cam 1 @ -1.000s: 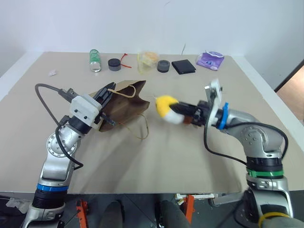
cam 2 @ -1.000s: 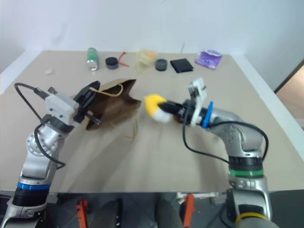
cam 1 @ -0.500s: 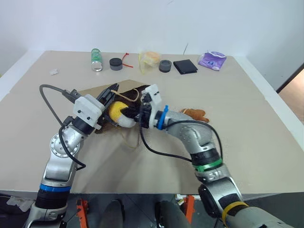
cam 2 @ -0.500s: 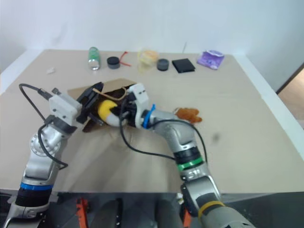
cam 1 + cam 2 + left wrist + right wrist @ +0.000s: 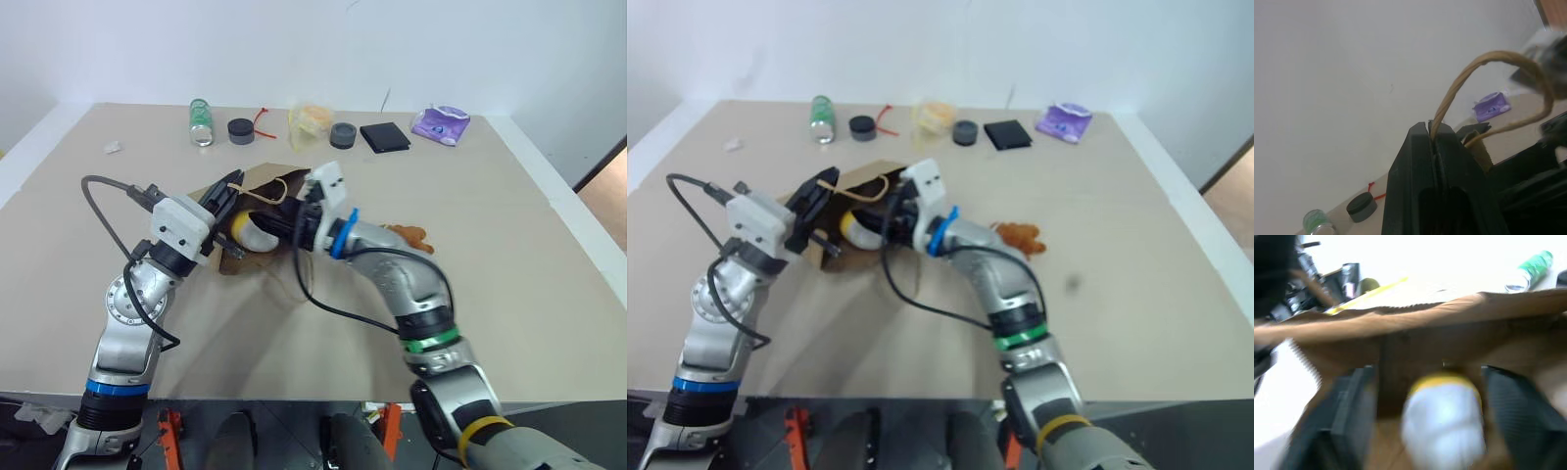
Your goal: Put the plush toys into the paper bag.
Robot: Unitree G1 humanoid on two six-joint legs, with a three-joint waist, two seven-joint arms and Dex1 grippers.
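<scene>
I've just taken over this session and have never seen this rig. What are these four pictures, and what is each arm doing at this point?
It is a two-armed humanoid robot at a beige table. The two wide pictures come from its head camera, looking down over both arms. The other two come from cameras on the wrists, looking along each gripper.

The left gripper has its jaws shut on a tan twisted-cord handle of the brown kraft paper bag, holding the mouth up. The right gripper is at the bag's mouth, jaws open, with the yellow and white egg-shaped plush toy lying between them inside the bag.

The brown-orange furry plush toy lies on the table, outside the bag. Along the far edge are a green bottle, two dark round lids, a black wallet and a purple packet.
</scene>
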